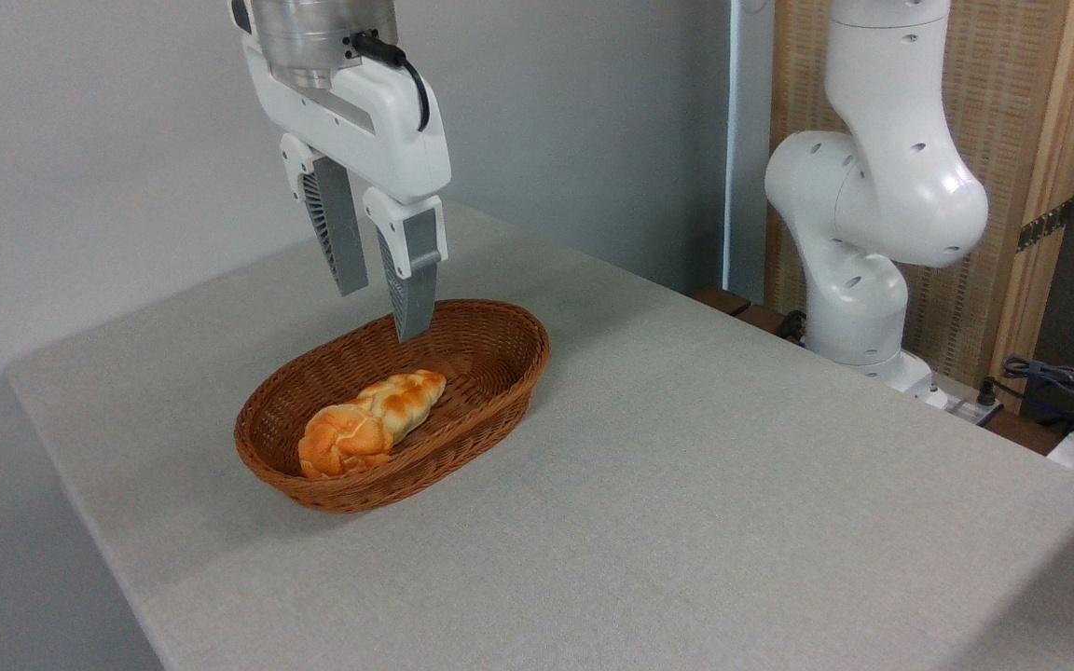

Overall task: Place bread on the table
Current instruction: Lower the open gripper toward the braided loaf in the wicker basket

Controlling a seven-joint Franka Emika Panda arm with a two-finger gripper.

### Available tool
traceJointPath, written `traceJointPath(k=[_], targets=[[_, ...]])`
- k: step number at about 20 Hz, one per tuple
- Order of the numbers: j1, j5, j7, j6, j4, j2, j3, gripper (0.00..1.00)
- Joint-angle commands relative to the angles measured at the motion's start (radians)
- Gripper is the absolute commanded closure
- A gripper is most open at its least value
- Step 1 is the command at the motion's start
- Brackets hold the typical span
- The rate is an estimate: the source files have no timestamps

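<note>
Camera view: the gripper [381, 312] hangs above the basket's [509, 373] far end, fingers parted and empty. The bread [406, 396] lies inside, touching a roll [343, 441]. Approach step; next, descend, straddle the bread, then carry it to the table [733, 485].

Even, soft daylight-white light, no hard source in view; seems to fall from above and slightly front. My pincer [386, 312] is sharp, its white housing bright but not blown out, faint sheen on the metal flange above. Table [686, 485] evenly lit, fabric grain readable across the middle; a dimmer band crosses the lower right corner. Wicker basket [500, 373] throws a soft, weak shadow to its lower left; its inside wall is darker on the near side. Braided loaf [406, 399] well exposed, creases clear. Cables at far right slightly soft. No motion blur, no obvious edge distortion.
</note>
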Motion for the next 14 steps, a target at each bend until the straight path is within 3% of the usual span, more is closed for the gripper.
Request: traceJointPath(k=[1, 8, 14], targets=[[0.006, -0.011, -0.007, -0.02, -0.022, -0.013, -0.004, 0.0], [0.006, -0.011, -0.007, -0.02, -0.039, -0.019, -0.004, 0.0], [-0.002, -0.016, 0.002, 0.055, -0.171, -0.082, -0.028, 0.0]])
